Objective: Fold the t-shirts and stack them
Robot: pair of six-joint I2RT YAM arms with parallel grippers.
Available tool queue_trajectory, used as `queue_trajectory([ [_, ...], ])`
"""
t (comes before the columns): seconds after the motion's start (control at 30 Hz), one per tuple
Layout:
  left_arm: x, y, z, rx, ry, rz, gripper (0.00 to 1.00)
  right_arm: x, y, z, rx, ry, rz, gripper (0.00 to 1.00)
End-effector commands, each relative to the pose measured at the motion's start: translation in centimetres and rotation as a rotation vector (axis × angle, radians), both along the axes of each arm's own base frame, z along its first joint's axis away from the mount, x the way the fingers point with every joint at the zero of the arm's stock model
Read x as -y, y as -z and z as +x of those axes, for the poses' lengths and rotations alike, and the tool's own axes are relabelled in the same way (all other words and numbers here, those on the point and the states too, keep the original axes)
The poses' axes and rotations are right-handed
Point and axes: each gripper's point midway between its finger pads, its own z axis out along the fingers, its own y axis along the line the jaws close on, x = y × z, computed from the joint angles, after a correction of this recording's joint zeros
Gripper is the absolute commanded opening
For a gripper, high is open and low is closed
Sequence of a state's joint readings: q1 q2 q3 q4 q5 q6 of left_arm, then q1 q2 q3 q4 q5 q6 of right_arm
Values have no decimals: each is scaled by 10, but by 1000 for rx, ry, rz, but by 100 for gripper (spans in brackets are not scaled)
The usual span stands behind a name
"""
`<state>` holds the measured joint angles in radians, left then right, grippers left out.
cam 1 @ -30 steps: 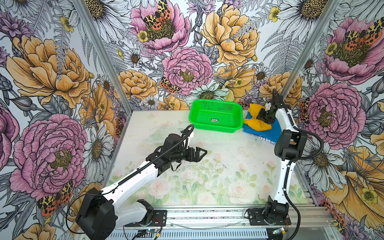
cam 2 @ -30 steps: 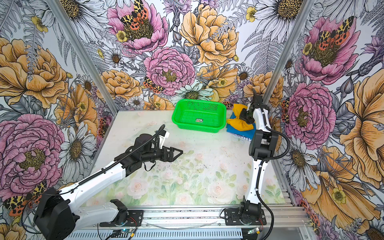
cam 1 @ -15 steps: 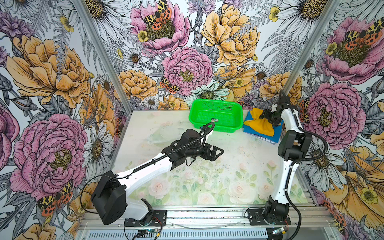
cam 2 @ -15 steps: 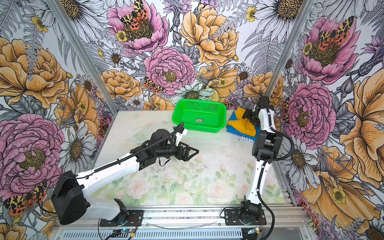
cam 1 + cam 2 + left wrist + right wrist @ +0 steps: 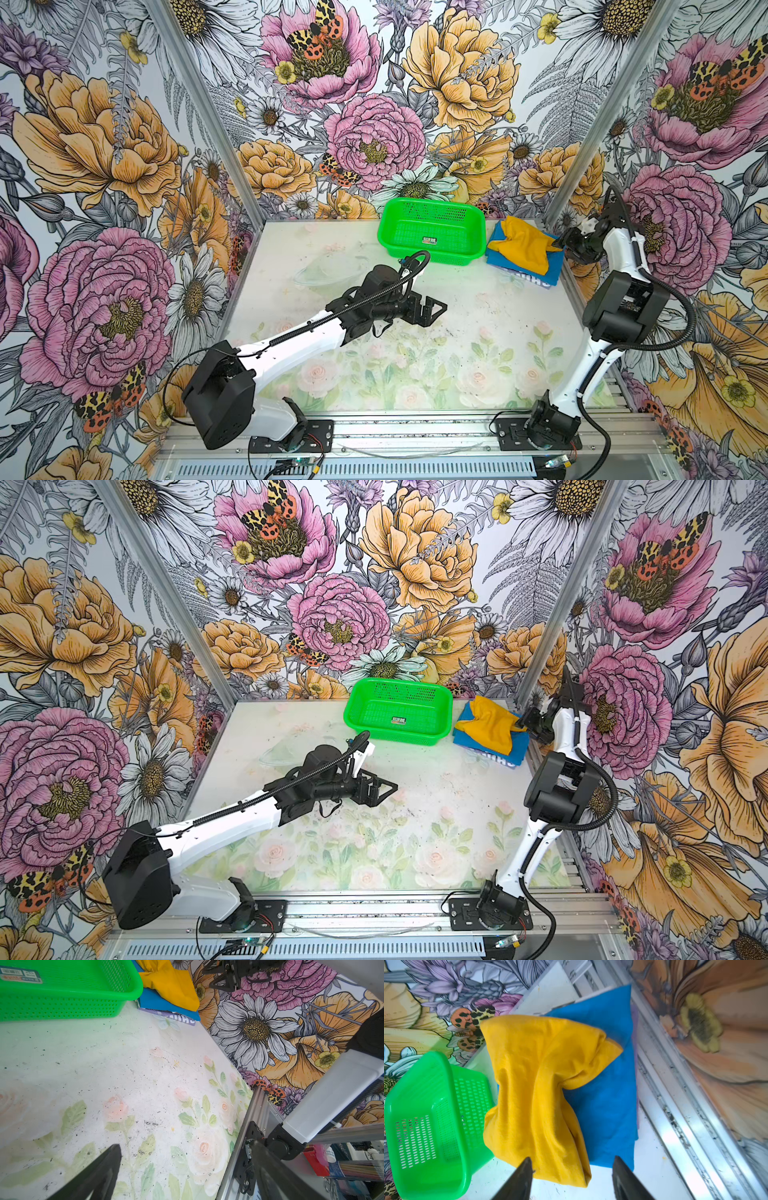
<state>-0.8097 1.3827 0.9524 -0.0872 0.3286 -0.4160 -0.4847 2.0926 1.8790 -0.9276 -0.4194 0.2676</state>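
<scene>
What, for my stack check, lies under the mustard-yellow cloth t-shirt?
A bright blue cloth t-shirt, itself on a lilac printed cloth; its covered middle cannot be seen.

Far right on the desk (image 5: 478, 332), the upper t-shirt (image 5: 521, 245) lies on the lower t-shirt (image 5: 552, 272), just right of the basket (image 5: 432, 259).

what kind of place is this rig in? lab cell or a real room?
Probably a lab robot cell, not a real room. The left arm and right arm are bolted to an aluminium rail, and the printed floral wall panels sit between bare metal frame posts.
</scene>
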Motion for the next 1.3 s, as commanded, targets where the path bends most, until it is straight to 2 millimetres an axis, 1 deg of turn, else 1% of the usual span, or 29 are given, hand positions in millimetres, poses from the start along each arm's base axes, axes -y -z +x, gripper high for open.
queue_trajectory([
  [0.0, 0, -6, 2, 27, -18, -27, 99, -20, 4, 2, 50, -86, 25, 51],
  [0.13, -1, -4, 2, 24, -23, -28, 99, -25, 17, -2, 49, -102, 46, 48],
  [0.2, -1, -5, 2, 25, -22, -31, 99, -26, 25, -1, 40, -100, 61, 42],
  [0.3, -3, -4, 2, 25, -26, -29, 99, -25, 33, 1, 24, -94, 72, 29],
  [0.33, -3, -3, 2, 27, -27, -29, 99, -24, 36, 1, 21, -93, 74, 23],
  [0.4, -5, -2, 2, 24, -31, -28, 99, -18, 37, 1, 8, -73, 52, 5],
  [0.43, -6, -3, 2, 25, -32, -29, 99, -13, 32, -1, 6, -53, 26, 0],
  [0.5, -7, -3, 2, 24, -33, -29, 99, -1, 18, -7, 9, -8, -33, 0],
  [0.6, -8, -2, 3, 25, -36, -30, 99, 18, -11, -18, 20, 56, -148, 0],
  [0.67, -7, -2, 2, 23, -31, -31, 99, 25, -31, -26, 40, 90, -186, 0],
  [0.73, -6, -2, 2, 21, -27, -35, 99, 27, -44, -35, 47, 112, -205, 0],
  [0.77, -6, -1, 2, 20, -27, -36, 99, 26, -46, -38, 47, 114, -205, 0],
  [0.8, -5, -1, 2, 19, -23, -37, 99, 25, -45, -40, 43, 112, -201, 7],
  [0.83, -5, -2, 1, 20, -20, -39, 99, 24, -42, -43, 32, 115, -195, 21],
  [0.87, -5, -1, 1, 18, -19, -38, 99, 24, -38, -47, 12, 124, -195, 40],
  [0.9, -5, -2, 1, 19, -19, -39, 99, 27, -36, -51, -9, 138, -205, 51],
  [0.93, -5, -2, 0, 19, -19, -39, 99, 27, -37, -55, -15, 149, -216, 57],
  [0.97, -6, -1, 0, 18, -18, -39, 99, 28, -40, -57, -13, 154, -229, 61],
  [1.03, -7, -2, -1, 18, -21, -37, 99, 26, -47, -56, 3, 144, -236, 65],
  [1.07, -8, -2, -1, 19, -23, -37, 99, 22, -52, -52, 24, 128, -221, 67],
  [1.13, -9, -1, -2, 21, -25, -35, 99, 13, -57, -42, 59, 91, -184, 67],
  [1.2, -9, -1, -2, 20, -25, -35, 99, -5, -58, -30, 86, 27, -143, 68],
  [1.27, -9, 1, -1, 21, -28, -33, 99, -33, -54, -18, 98, -63, -131, 68],
])
